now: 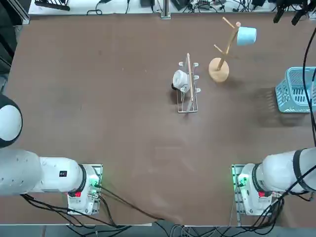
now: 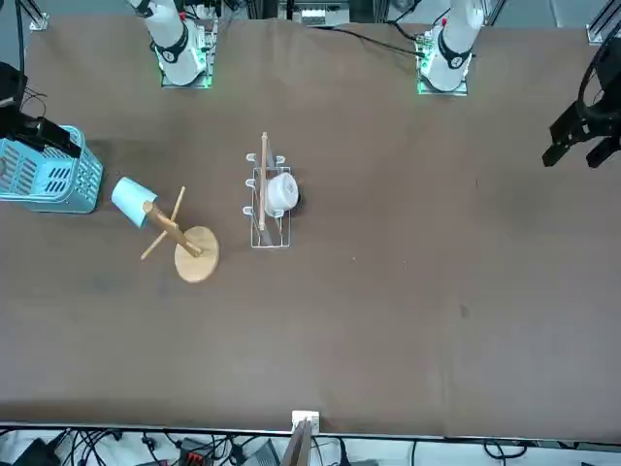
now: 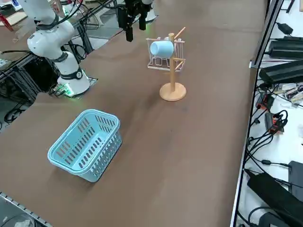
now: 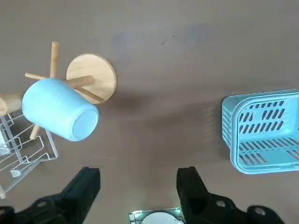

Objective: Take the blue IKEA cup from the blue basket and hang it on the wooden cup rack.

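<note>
The blue IKEA cup (image 4: 60, 109) is seen hung on a peg of the wooden cup rack (image 4: 91, 79), below the right pincer (image 4: 138, 186), which is held wide open and empty. The cup is judged light, stiff, slippery; its rim would be gripped.

Blue IKEA cup (image 4: 58, 108): pale sky-blue, plain, hung tilted on an upper peg of the wooden cup rack (image 1: 220, 58), base outward. Rack upright on round disc base, mid-table. Blue basket (image 3: 85, 144): light blue, lattice sides, upright, empty, well apart from rack
</note>
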{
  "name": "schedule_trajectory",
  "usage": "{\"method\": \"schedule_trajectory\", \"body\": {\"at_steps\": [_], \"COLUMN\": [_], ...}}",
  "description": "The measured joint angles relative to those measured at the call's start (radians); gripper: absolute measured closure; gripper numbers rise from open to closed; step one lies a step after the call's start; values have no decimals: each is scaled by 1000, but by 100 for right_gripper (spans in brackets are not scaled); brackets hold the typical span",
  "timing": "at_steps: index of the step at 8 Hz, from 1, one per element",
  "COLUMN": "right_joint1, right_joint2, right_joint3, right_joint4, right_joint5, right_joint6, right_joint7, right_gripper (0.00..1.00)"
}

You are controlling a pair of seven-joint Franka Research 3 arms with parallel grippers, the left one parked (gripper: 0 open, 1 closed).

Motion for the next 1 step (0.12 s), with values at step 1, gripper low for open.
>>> {"method": "schedule_trajectory", "body": {"at_steps": [1], "right_joint1": [0], "right_joint2": [4], "right_joint3": [0], "right_joint4": [0], "right_joint5": [0], "right_joint6": [0], "right_joint7": [0], "right_gripper": [0]}}
